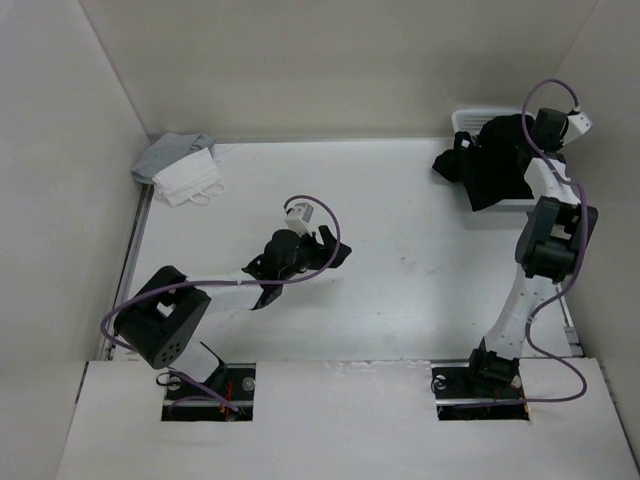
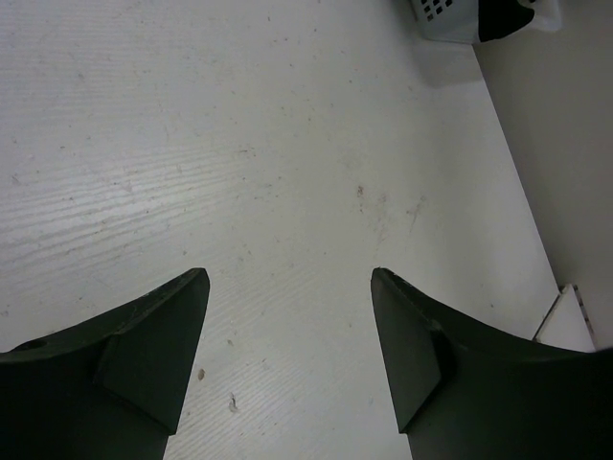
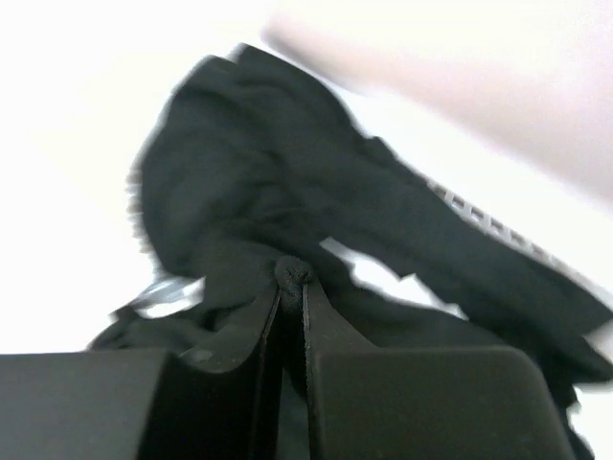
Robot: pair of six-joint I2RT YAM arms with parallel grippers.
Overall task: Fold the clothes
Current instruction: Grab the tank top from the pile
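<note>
Your right gripper (image 3: pixel 291 287) pinches a fold of the black shirt (image 3: pixel 249 182) at the two o'clock basket (image 1: pixel 466 120); your left gripper (image 2: pixel 289 316) hangs wide open above the worktop (image 2: pixel 239 144).

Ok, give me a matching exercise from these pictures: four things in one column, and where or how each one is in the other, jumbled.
Column one:
1. black shirt
2. left gripper
3. right gripper
4. white cloth

Column two:
A. jaws wide open above the table
B. far left corner, beside the grey cloth
C. heaped on the white basket, far right corner
D. closed, pinching black fabric

Pairs: 1-C, 2-A, 3-D, 4-B
</note>
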